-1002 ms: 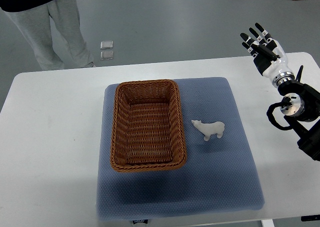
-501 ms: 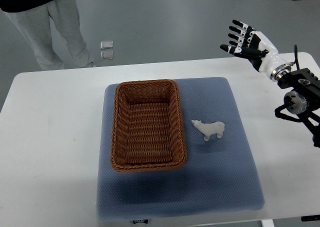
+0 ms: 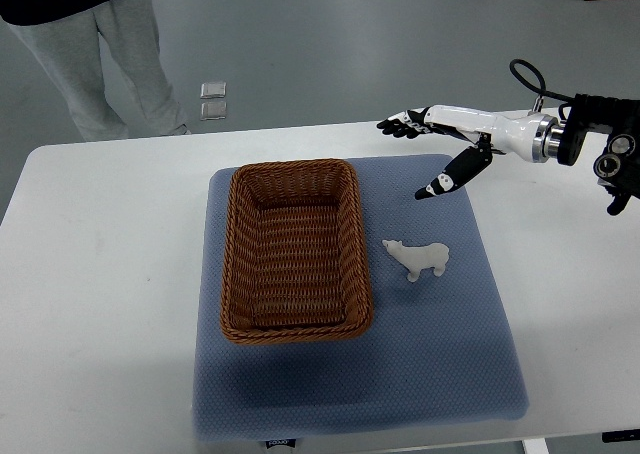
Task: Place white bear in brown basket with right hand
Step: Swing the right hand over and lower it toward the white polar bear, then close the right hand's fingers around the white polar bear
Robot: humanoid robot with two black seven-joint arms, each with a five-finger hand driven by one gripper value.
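Observation:
A small white bear point(image 3: 419, 258) lies on the blue-grey mat point(image 3: 440, 364), just right of the brown wicker basket point(image 3: 232, 264), which holds nothing. My right hand point(image 3: 428, 149) reaches in from the right edge, stretched out flat above the mat's far right corner. Its fingers are spread and hold nothing; the thumb point(image 3: 448, 176) points down toward the mat. The hand hovers beyond the bear, a clear gap away from it. No left arm shows.
The mat lies on a white table point(image 3: 100, 274). A person in grey trousers point(image 3: 95, 54) stands at the far left beyond the table. Two small square items point(image 3: 213, 100) lie on the floor behind it.
My right hand has swung left and down from the far right table corner, turning from fingers-up to flat, and now reaches over the mat's far right corner. Bear and basket have not moved.

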